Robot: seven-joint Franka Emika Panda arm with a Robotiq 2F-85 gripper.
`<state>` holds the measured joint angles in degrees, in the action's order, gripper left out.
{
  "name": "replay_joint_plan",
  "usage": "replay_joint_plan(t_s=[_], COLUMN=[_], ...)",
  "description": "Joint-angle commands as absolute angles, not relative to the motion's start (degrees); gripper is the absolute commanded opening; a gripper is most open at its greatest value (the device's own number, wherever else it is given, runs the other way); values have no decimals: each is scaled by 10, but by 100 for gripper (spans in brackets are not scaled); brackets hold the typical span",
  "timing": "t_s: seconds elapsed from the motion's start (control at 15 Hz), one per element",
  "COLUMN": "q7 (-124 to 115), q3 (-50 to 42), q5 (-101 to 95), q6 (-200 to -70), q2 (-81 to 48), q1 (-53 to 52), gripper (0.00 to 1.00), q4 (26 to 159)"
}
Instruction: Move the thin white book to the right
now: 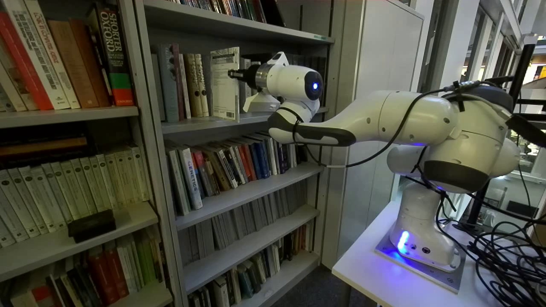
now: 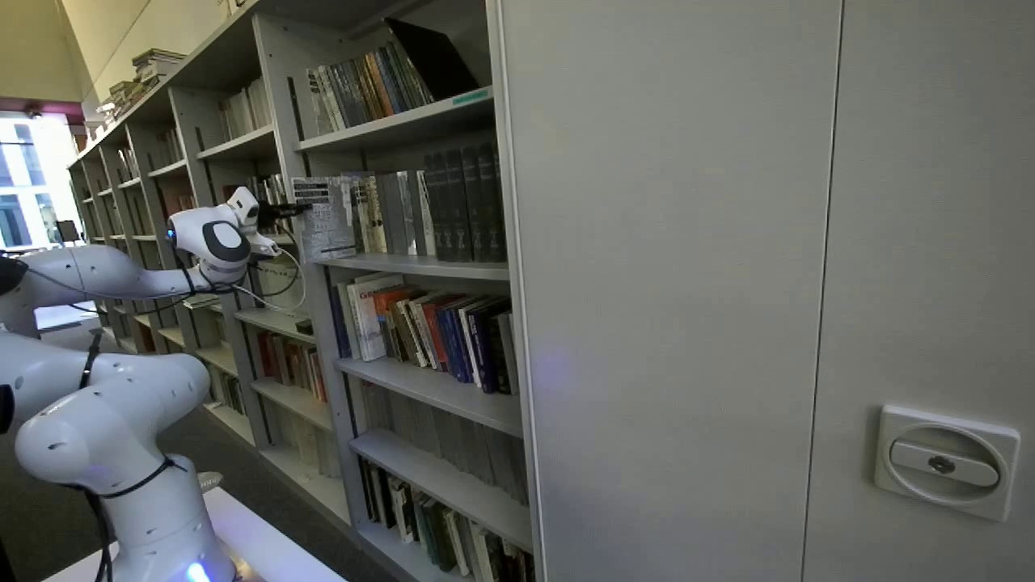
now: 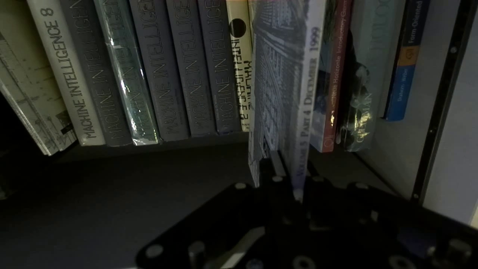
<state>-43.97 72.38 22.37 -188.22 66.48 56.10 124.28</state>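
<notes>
Black fingers (image 3: 266,172) clamp the thin white book (image 3: 286,86); beyond them, Machine Intelligence volumes (image 3: 158,71) one side, a red-spined book (image 3: 338,74) opposite

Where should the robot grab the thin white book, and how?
Probably best by the spine, coming from the front of the shelf and pinching from both flat sides, as the gripper does. The thin white book stands upright, spine outward, poking out past the neighbouring books, so both sides look easy to reach there. Its thinness should suit a pinch.
</notes>
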Motion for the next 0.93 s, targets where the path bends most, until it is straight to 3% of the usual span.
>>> replay_joint_plan(t_s=[0.0,0.6,0.67,0.87], q7=[-435,-435,-435,-435], q3=[724,724,724,727], q5=[227,227,227,227], q6=[-1883,-1883,-1883,-1884], q2=[664,664,664,663], q1=[561,561,561,562], gripper=[7,7,2,2], q4=[1243,1243,1243,1244])
